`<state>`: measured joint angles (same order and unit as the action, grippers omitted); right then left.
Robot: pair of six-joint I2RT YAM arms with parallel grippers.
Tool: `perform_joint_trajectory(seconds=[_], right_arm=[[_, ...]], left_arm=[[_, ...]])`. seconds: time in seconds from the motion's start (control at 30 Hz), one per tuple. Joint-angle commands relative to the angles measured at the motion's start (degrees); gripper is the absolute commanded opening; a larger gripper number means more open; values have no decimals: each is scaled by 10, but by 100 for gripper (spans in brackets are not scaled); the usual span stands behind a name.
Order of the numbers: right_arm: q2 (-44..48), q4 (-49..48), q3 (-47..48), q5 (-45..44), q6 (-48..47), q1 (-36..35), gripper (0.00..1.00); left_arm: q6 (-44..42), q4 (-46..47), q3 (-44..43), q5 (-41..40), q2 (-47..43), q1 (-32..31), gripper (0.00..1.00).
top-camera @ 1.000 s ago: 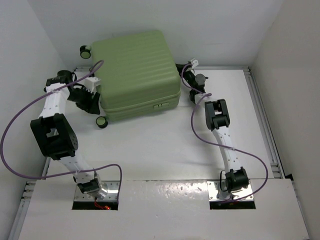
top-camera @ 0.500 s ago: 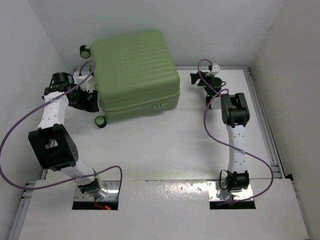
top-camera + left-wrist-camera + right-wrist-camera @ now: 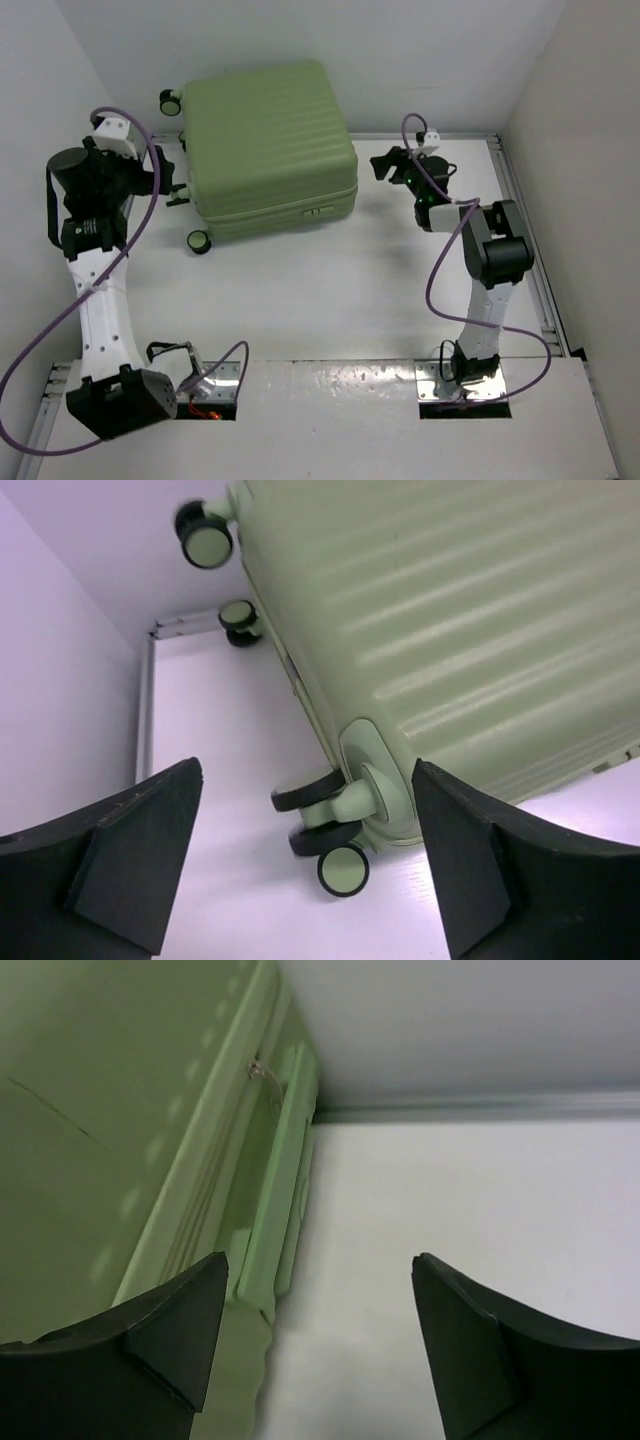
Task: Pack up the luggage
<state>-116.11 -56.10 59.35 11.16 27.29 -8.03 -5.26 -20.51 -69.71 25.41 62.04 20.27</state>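
Luggage closed | left fingers apart, wheels seen | right fingers apart, side handle seen

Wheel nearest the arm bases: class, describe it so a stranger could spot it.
Find the big green suitcase. At its near left corner a small black wheel with a green hub sticks out. Of all wheels, it lies closest to the arm bases.
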Motion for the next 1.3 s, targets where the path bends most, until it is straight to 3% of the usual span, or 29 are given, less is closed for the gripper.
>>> perform_joint_trajectory(seconds=[0.0,0.03,0.13,0.3,0.43,0.87,1.27], right_arm=[[35,117,16,31,56,18,75],[31,214,45,36,85,23,78],[-20,344,153,124,150,54,80],[-75,367,229,113,166,74,80],[-143,481,354,81,113,58,80],[-267,488,543,126,113,-17,84],[-237,425,481,141,116,-34,86]], left_arm=[[51,-11,-16,-15,-4,26,90],[73,-24,-16,-7,2,34,90],[96,-42,-16,30,7,56,90],[101,-34,23,57,-1,55,90],[96,-34,30,31,5,40,90],[61,-46,1,2,44,35,90],[38,-52,19,-4,49,40,92]])
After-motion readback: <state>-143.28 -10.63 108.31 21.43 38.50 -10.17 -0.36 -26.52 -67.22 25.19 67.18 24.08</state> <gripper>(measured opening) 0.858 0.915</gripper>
